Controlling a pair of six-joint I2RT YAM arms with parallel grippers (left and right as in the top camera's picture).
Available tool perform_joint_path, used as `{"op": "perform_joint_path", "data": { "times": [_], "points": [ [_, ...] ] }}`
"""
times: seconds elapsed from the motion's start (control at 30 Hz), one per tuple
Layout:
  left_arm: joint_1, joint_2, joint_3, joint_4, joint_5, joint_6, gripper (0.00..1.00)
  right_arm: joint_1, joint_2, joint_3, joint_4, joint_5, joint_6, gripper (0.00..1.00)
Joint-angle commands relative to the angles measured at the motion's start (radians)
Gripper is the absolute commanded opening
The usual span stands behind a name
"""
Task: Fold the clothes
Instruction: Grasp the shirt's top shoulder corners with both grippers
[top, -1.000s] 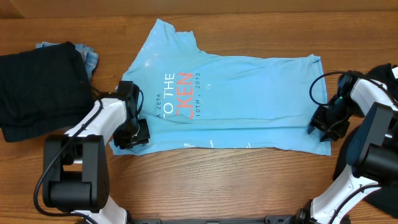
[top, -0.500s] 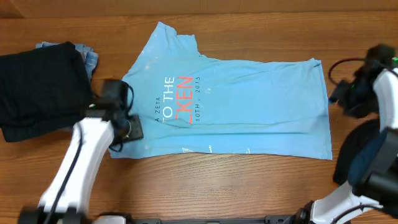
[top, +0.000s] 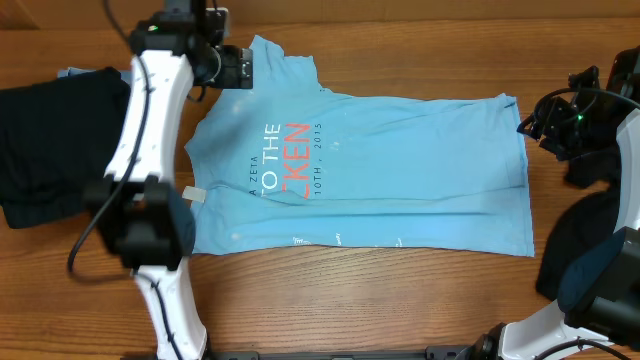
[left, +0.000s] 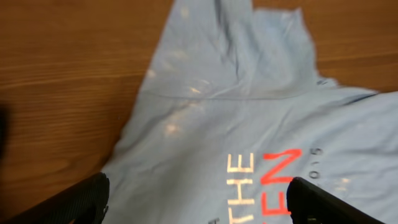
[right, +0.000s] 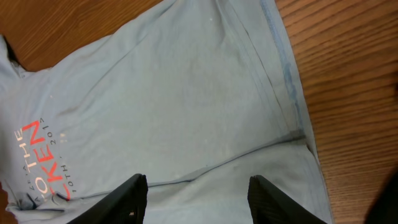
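A light blue T-shirt (top: 400, 160) with white and red lettering lies flat on the wooden table, its bottom hem to the right and a sleeve pointing to the far left. My left gripper (top: 240, 70) hovers over that sleeve with nothing in it. In the left wrist view the left gripper (left: 199, 205) is wide open above the shirt (left: 211, 124). My right gripper (top: 535, 125) hangs by the shirt's far right corner. In the right wrist view the right gripper (right: 199, 199) is open above the cloth (right: 186, 93), holding nothing.
A folded black garment (top: 60, 140) lies at the left edge on top of a bluish cloth (top: 148, 92). Dark fabric (top: 590, 225) sits at the right edge beside the right arm. Bare wood (top: 350, 300) runs along the front.
The left arm has swung from the shirt's near left edge up to the far sleeve, its jaws opening wide. The right arm moved from the near right corner to the far right corner.
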Motion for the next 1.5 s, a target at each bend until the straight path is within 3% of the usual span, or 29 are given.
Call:
{"op": "perform_joint_path", "data": {
  "times": [0.0, 0.2, 0.57, 0.67, 0.77, 0.83, 0.97, 1.07, 1.17, 1.47],
  "points": [
    [0.028, 0.173, 0.105, 0.013, 0.064, 0.063, 0.93, 0.003, -0.006, 0.014, -0.005, -0.012, -0.011, 0.56],
    [0.122, 0.272, 0.106, 0.15, 0.163, 0.066, 0.91, 0.003, -0.006, 0.014, -0.005, 0.001, -0.011, 0.56],
    [0.098, 0.406, 0.103, 0.269, 0.285, 0.038, 0.89, 0.003, -0.006, 0.014, -0.005, 0.01, -0.011, 0.56],
    [0.068, 0.434, 0.103, 0.269, 0.312, 0.035, 0.76, 0.003, -0.006, 0.014, -0.004, 0.012, -0.014, 0.56],
    [0.045, 0.437, 0.103, 0.261, 0.298, 0.035, 0.45, 0.003, -0.006, 0.014, -0.004, 0.018, -0.014, 0.56],
    [0.044, 0.437, 0.103, 0.249, 0.29, 0.018, 0.36, 0.003, -0.006, 0.014, -0.003, 0.019, -0.014, 0.56],
    [0.063, 0.433, 0.103, 0.195, 0.227, -0.018, 0.27, 0.003, -0.006, 0.014, 0.03, 0.026, -0.015, 0.55],
    [0.073, 0.431, 0.104, 0.143, 0.227, -0.051, 0.18, 0.003, 0.0, 0.013, 0.188, 0.021, -0.014, 0.46],
    [0.072, 0.431, 0.127, 0.09, 0.227, -0.051, 0.09, 0.014, 0.038, 0.013, 0.311, 0.013, -0.014, 0.46],
    [0.072, 0.429, 0.216, -0.01, 0.227, -0.076, 0.06, 0.058, 0.365, 0.013, 0.636, -0.107, -0.01, 0.51]
  ]
}}
